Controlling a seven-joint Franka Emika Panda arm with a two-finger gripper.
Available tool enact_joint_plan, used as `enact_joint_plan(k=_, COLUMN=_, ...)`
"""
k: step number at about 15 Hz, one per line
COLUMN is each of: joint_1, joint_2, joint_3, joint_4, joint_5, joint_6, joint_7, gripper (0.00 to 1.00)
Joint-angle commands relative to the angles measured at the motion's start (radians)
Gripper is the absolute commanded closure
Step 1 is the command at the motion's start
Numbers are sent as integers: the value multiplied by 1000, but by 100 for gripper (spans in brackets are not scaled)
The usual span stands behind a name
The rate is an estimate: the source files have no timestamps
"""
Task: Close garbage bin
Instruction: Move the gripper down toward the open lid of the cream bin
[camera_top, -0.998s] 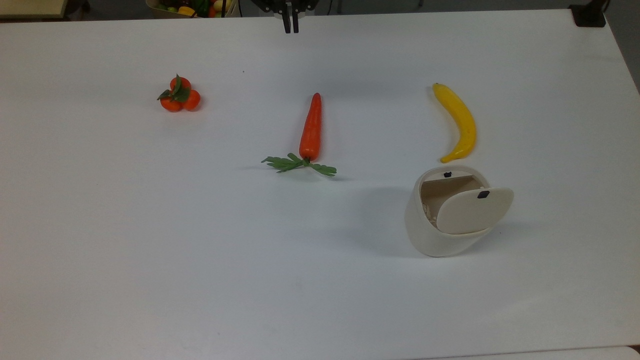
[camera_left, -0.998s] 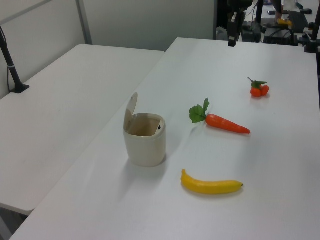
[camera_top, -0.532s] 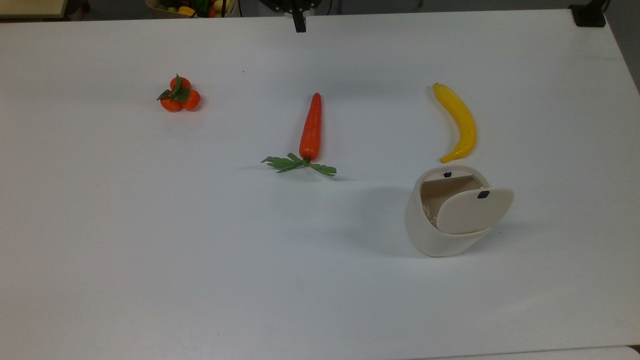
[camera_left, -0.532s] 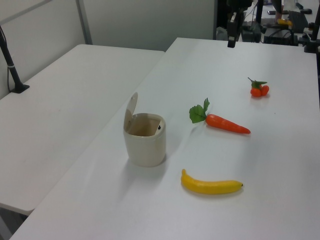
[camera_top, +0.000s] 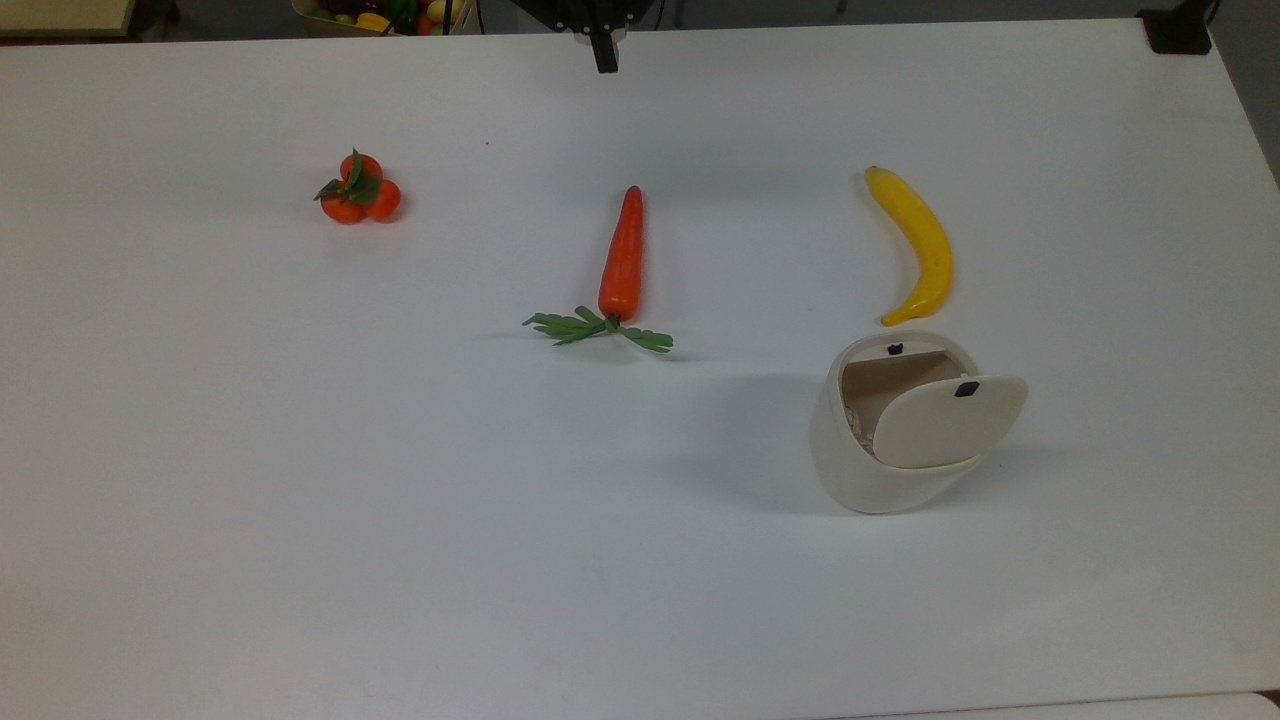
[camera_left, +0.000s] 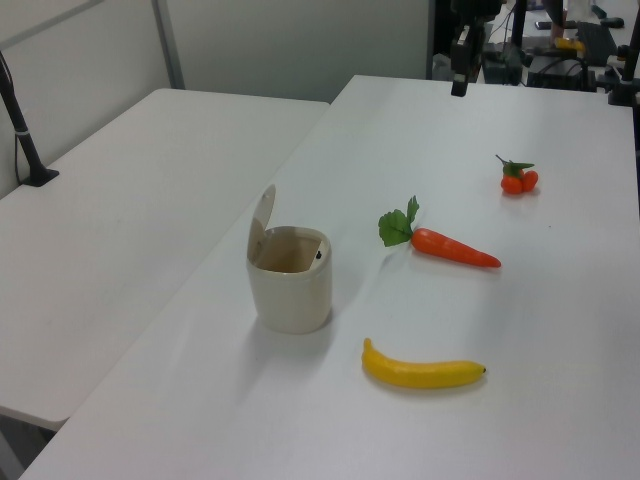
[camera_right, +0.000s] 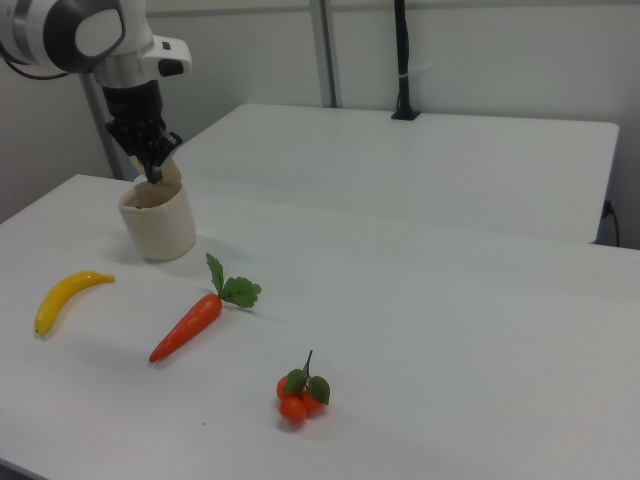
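Bin (camera_top: 880, 440) on desk (camera_top: 300, 500), lid (camera_top: 945, 420) propped up, mouth exposed; gripper (camera_top: 604, 60) high at far edge, jaws pressed together, likely for pushing lid down

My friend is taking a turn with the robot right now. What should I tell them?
Pincer: shut, holding nothing, up at the top view's far table edge, well away from the bin.
Bin: stands at the top view's right, just below the banana. Its lid is open, tipped up on its hinge.
Carrot and little oranges lie apart from the bin, not in the way.
Done: nothing yet.
Left: bring the pincer over to the bin and push the lid down flat.
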Motion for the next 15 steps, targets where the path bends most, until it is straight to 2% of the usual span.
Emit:
enact_joint_plan(k=1, joint_1=11, joint_2=5, joint_3=-5, joint_4=-27, joint_5=24, joint_6=70, joint_7=-20, gripper=100)
enact_joint_plan(k=7, joint_1=47, joint_2=32, joint_3=18, joint_4=-22, joint_5=25, joint_6=285, joint_7=16, gripper=100)
enact_joint_plan(k=10, joint_1=75, joint_2=75, joint_3=53, joint_4=-18, joint_5=5, joint_6=460, joint_7=93, gripper=100)
enact_joint_plan(k=13, joint_1=84, joint_2=126, joint_3=87, joint_4=20, joint_5=1, joint_6=573, joint_7=96, gripper=100)
enact_joint_plan(k=15, joint_1=104, joint_2=167, joint_3=92, joint_4=37, joint_5=-10, joint_6=650, joint_7=95, gripper=100)
